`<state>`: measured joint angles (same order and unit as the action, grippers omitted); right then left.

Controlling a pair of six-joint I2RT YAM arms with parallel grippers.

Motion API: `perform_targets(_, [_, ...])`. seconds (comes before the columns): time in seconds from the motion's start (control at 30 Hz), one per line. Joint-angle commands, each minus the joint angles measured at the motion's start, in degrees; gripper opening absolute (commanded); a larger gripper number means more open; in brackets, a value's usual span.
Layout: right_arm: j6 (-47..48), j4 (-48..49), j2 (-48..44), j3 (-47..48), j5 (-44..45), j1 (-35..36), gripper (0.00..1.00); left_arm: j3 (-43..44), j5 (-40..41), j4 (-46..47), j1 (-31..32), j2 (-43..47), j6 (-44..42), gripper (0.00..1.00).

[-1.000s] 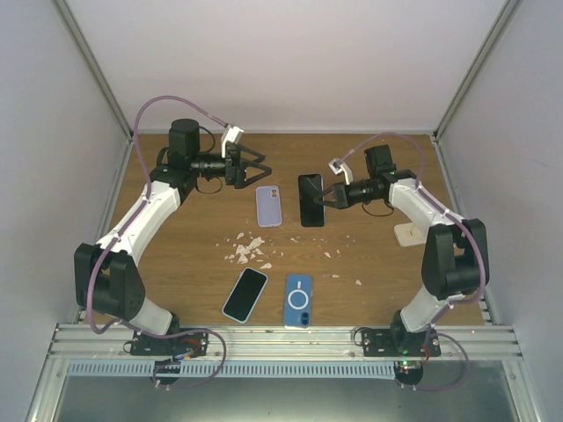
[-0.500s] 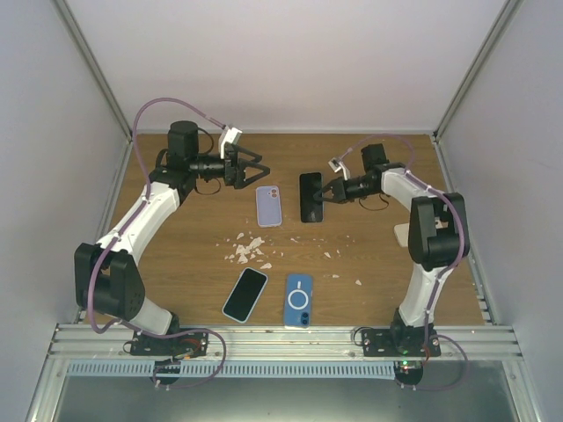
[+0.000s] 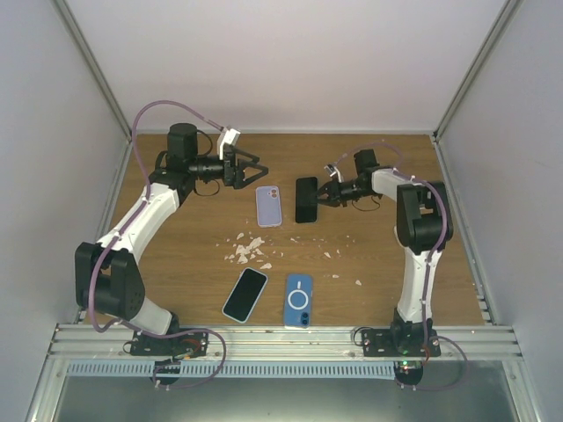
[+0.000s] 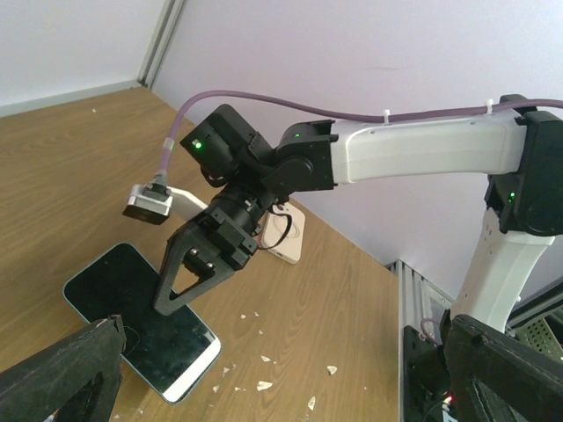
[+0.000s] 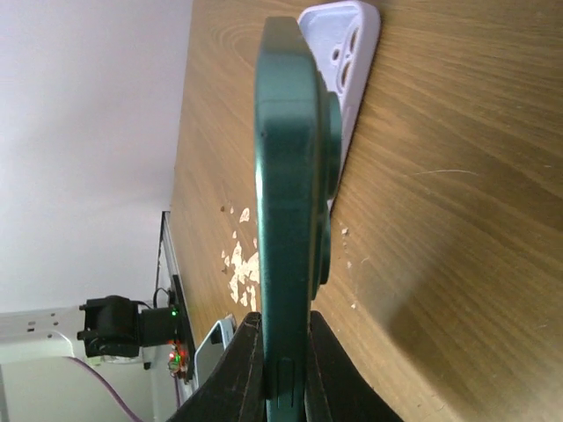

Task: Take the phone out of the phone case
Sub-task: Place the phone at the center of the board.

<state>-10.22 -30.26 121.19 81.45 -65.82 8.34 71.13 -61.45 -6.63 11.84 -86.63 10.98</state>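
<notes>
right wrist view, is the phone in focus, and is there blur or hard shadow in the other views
Right wrist view: the dark green phone is sharp edge-on, throwing a soft shadow on the table. Left wrist view: the fingers of the left tool are blurred and dark at the bottom corners. Top external view: even light, only faint shadows.

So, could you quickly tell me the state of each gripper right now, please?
Left gripper: jaws open, holding nothing.
Right gripper: jaws shut on the dark green phone.
</notes>
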Motion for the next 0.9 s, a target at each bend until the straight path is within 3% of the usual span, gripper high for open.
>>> perform_targets(0.0, [-2.8, 2.5, 3.4, 3.4, -4.1, -0.2, 0.01, -1.1, 0.6, 3.3, -0.6, -1.2, 0.6, 0.99])
perform_targets(0.87, [-15.1, 14.9, 15.1, 7.0, -5.9, 4.8, 0.01, -2.0, 0.8, 5.2, -1.4, -4.4, 2.3, 0.99])
